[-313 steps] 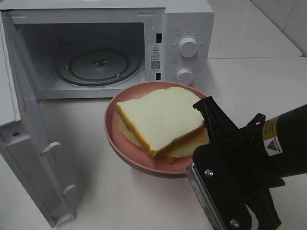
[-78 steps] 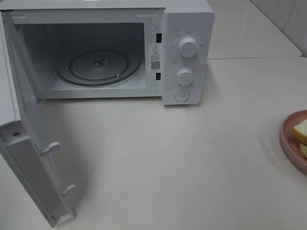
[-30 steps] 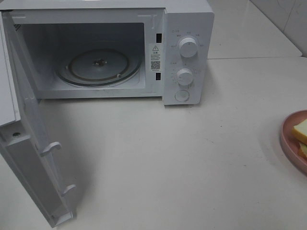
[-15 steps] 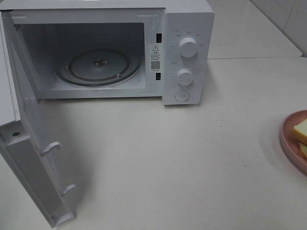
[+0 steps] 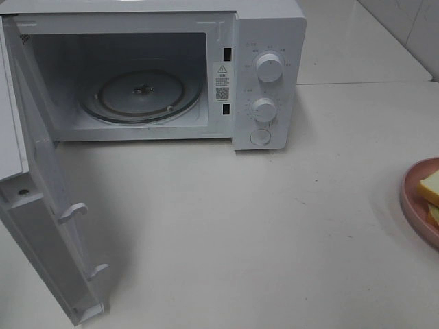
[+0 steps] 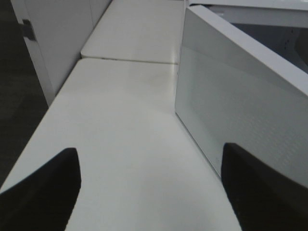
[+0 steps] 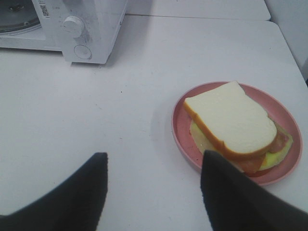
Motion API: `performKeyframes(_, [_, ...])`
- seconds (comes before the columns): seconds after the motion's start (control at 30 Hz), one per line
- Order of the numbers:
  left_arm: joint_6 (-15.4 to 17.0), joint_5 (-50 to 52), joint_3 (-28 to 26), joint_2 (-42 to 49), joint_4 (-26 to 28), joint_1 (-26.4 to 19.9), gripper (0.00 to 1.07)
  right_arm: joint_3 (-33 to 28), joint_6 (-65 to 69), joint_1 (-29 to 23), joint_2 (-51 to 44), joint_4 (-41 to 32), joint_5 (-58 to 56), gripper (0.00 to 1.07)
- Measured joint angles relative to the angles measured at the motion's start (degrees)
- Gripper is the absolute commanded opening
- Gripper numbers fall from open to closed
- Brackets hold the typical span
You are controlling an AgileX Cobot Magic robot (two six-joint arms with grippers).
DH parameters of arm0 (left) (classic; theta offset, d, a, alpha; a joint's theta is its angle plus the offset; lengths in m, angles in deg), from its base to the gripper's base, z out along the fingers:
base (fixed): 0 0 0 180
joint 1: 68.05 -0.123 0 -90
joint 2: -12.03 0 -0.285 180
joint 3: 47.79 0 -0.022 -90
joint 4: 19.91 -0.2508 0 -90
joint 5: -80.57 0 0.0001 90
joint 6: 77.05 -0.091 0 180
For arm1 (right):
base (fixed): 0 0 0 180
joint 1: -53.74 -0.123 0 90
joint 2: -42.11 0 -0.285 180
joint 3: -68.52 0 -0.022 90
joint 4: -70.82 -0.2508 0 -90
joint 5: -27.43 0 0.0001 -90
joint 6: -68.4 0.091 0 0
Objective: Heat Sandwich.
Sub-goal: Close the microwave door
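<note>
Counter (image 5: 226,233): we see a pale, plain surface carrying everything; it runs under both pairs of fingers.
Microwave (image 5: 271,27): white; it stands well ahead of our right fingers and off to their left, and its cavity is open.
Microwave door (image 5: 41,226): swung fully out; in our left wrist view its outer face (image 6: 240,110) rises just beyond the left fingers, on the right-hand finger's side.
Turntable (image 5: 140,94): a glass disc on the cavity floor, bare; a sliver of it shows in our right wrist view (image 7: 17,17).
Pink plate (image 7: 185,130): round, resting on the counter just ahead of our right fingers; in the high view only its edge (image 5: 411,212) shows at the right border.
Sandwich (image 7: 228,122): white bread with a tan crust over pale yellow and red filling, lying on the pink plate and well apart from the microwave; we catch only a corner of it in the high view (image 5: 431,188).
Knobs (image 5: 269,67): two white dials above a round button on the microwave's control panel.
Left fingers (image 6: 149,190): spread wide over bare counter, holding nothing.
Right fingers (image 7: 151,190): spread apart and empty; one dark finger overlaps the near rim of the plate in our wrist view, though we cannot tell whether it touches.
</note>
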Motion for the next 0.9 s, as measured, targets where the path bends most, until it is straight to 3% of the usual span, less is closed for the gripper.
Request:
performKeyframes(0.27, [0.5, 12.6, 0.0, 0.0, -5.2, 0.0, 0.76, 0.0, 0.0, 0.0, 0.0, 0.1, 0.0, 0.58])
performKeyframes(0.9, [3.4, 14.6, 0.0, 0.0, -7.1, 0.0, 0.76, 0.0, 0.0, 0.0, 0.0, 0.1, 0.0, 0.58])
